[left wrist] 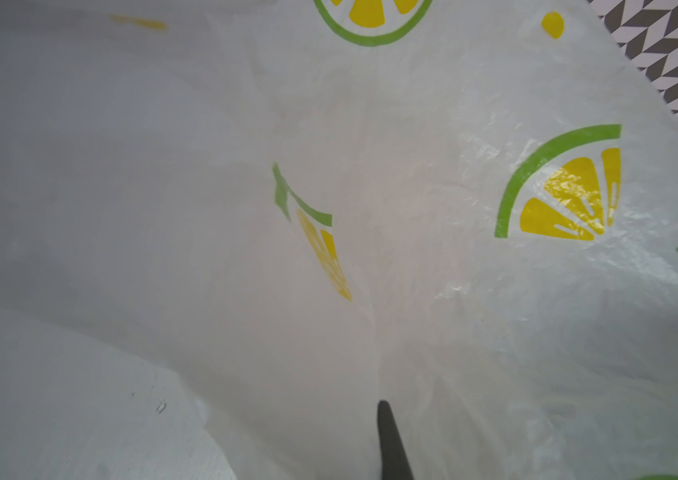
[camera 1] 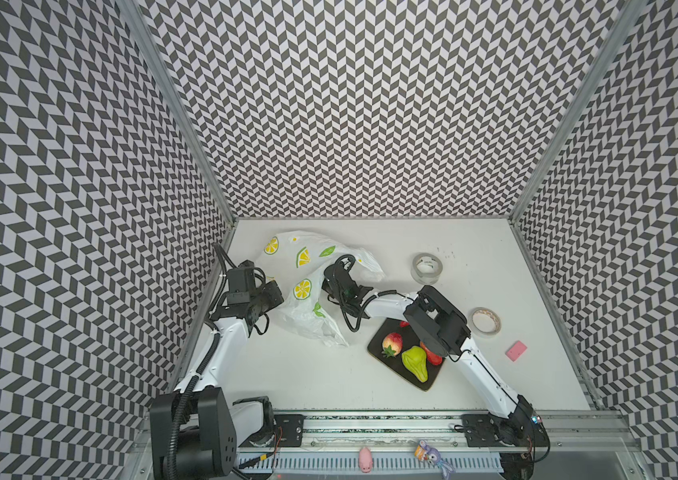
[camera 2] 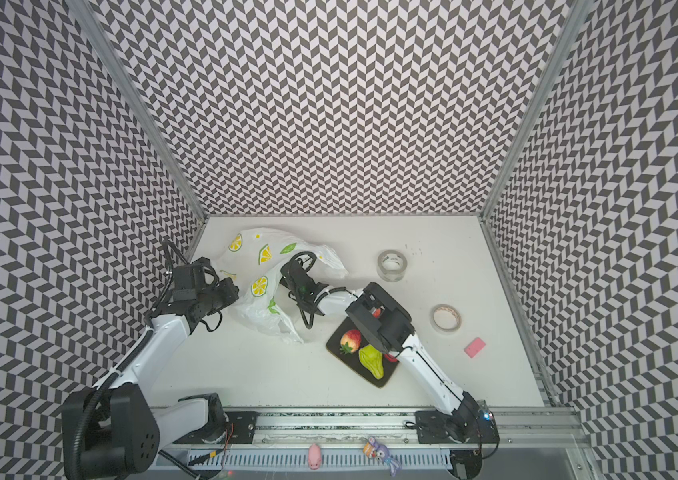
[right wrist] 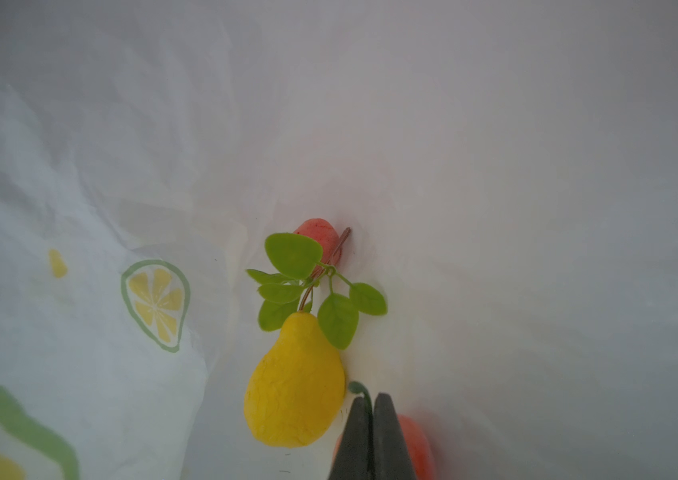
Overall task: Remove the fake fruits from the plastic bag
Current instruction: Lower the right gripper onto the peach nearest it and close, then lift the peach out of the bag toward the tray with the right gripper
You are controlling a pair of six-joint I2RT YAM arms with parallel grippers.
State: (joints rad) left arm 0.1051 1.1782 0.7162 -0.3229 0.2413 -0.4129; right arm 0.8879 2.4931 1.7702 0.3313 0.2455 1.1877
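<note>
The plastic bag [camera 1: 312, 266] [camera 2: 262, 266], white with lemon prints, lies crumpled at the back left of the table in both top views. My left gripper [camera 1: 277, 297] [left wrist: 383, 405] is at its left edge, shut on the bag film, with one dark finger [left wrist: 391, 444] showing. My right gripper [camera 1: 331, 284] [right wrist: 371, 399] is inside the bag, shut on the thin green stem of a red fruit [right wrist: 416, 444]. Beside it lie a yellow pear [right wrist: 295, 390] with leaves and another red fruit [right wrist: 320, 232]. A strawberry [camera 1: 392, 341] and a green pear [camera 1: 415, 361] sit on a black plate [camera 1: 375, 345].
A clear tape roll [camera 1: 426, 268] stands at the back right, with a tan tape roll [camera 1: 486, 321] and a pink block [camera 1: 516, 350] nearer the right wall. A pink pig figurine [camera 1: 365, 458] and a purple toy [camera 1: 432, 453] sit on the front rail. My right forearm hangs over the plate.
</note>
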